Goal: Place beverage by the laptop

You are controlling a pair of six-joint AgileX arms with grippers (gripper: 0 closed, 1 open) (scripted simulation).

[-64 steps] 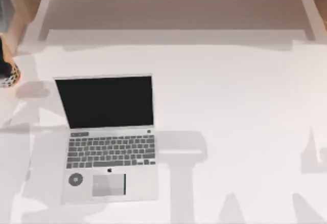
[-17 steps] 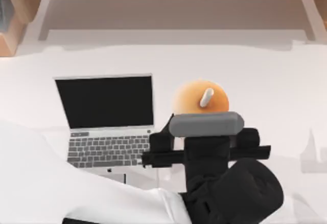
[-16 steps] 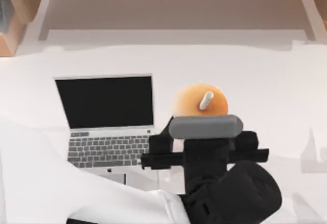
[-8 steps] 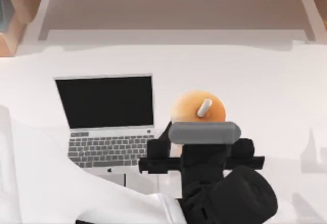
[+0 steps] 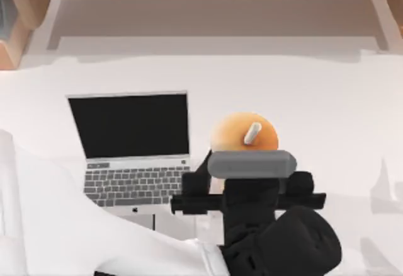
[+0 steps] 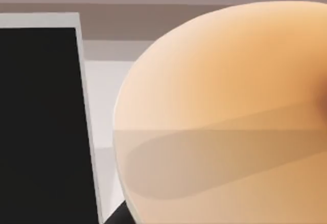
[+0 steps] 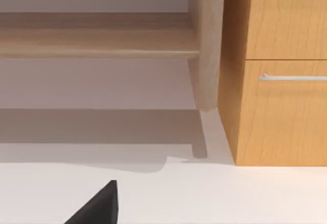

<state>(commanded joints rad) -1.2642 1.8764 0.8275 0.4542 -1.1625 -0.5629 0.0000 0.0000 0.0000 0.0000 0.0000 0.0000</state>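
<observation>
Orange drink cup (image 5: 244,132) nearly parked — just right of the laptop (image 5: 131,166)
Left gripper (image 5: 245,162) still clamped on it, barely lower than half a second back.

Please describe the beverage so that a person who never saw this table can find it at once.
Start at the open laptop on the table's left half. Just to its right, at the left pincer, sits the beverage. It is a small round orange cup with a short white stub on top.

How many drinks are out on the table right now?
1. The orange beverage sits just right of the laptop, with the left hand at its near side. Anything under that arm would be hidden.
</observation>
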